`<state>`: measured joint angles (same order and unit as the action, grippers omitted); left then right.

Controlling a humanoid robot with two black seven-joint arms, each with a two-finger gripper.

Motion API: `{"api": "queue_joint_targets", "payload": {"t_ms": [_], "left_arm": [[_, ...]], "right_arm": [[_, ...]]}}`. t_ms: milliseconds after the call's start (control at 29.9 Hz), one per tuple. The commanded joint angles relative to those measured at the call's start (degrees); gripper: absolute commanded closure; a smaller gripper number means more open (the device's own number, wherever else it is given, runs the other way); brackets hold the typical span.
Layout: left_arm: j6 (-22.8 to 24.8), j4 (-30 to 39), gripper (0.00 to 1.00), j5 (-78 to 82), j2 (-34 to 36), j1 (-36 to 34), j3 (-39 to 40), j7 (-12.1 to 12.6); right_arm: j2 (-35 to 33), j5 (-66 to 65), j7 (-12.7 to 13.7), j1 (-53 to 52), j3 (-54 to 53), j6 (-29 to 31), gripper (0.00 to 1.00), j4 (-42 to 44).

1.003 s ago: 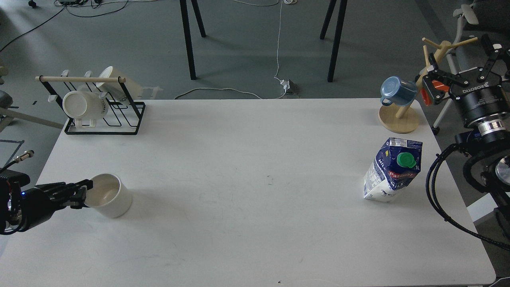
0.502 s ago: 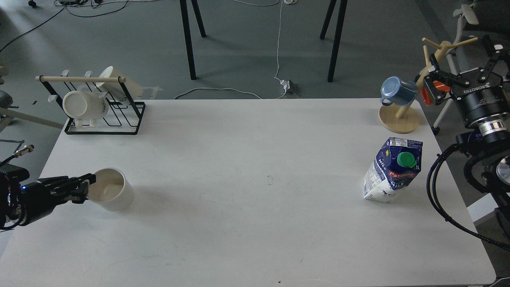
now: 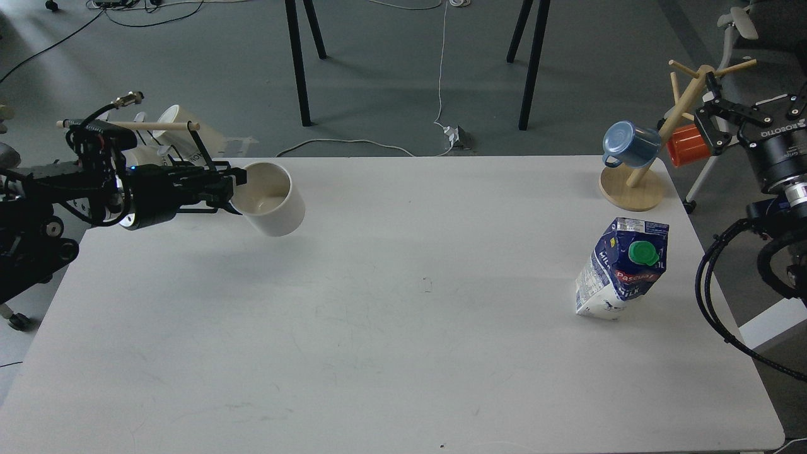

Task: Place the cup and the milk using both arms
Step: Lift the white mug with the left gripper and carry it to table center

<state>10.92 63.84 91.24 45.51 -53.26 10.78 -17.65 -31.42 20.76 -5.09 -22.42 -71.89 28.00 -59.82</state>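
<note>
Above the table's (image 3: 403,353) far left, left gripper (image 3: 236,189) pinches the white cup's (image 3: 272,198) near rim.

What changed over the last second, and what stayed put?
The left gripper, jaws shut on the white cup, lifted it off the near-left table and carried it up and toward the centre. The right gripper drifted slightly right. The milk carton, blue mug and orange cup stayed put.

Grey floor (image 3: 378,94) with trailing cables (image 3: 439,69), 4 black legs (probably another table's) (image 3: 296,60).
</note>
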Motion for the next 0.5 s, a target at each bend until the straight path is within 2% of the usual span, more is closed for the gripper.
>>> {"api": "queue_joint_targets", "payload": {"t_ms": [0,134,234,334,401,468], "left_arm": [[2.4,-0.5,1.0,6.1,-6.8,-2.1,0.0,1.4],[2.8,-0.7,1.0,13.5,-15.0,-1.3,-0.2,2.7],[3.2,-0.8,1.0,16.9,-18.1,0.5,-0.2,4.8],[3.6,-0.8,1.0,20.1,-21.2,2.9,-0.2,5.9],[3.6,-0.7,1.0,22.7,-23.1,4.0,-0.2,6.1],[3.7,-0.7,1.0,25.8,-24.2,5.8,-0.2,6.8]], "right_arm": [[-0.8,0.0,0.0,0.0,-1.1,0.0,0.02,-0.1],[-2.5,0.0,0.3,-1.0,-1.3,0.0,0.02,0.1],[-2.5,0.0,0.5,-3.9,-1.0,0.0,0.02,0.7],[-1.8,0.0,0.7,-9.3,0.5,0.0,0.02,1.8],[-1.4,0.0,0.6,-12.3,1.0,-3.9,0.02,2.1],[0.6,0.0,0.7,-14.0,1.0,-4.8,0.02,2.4]]}}
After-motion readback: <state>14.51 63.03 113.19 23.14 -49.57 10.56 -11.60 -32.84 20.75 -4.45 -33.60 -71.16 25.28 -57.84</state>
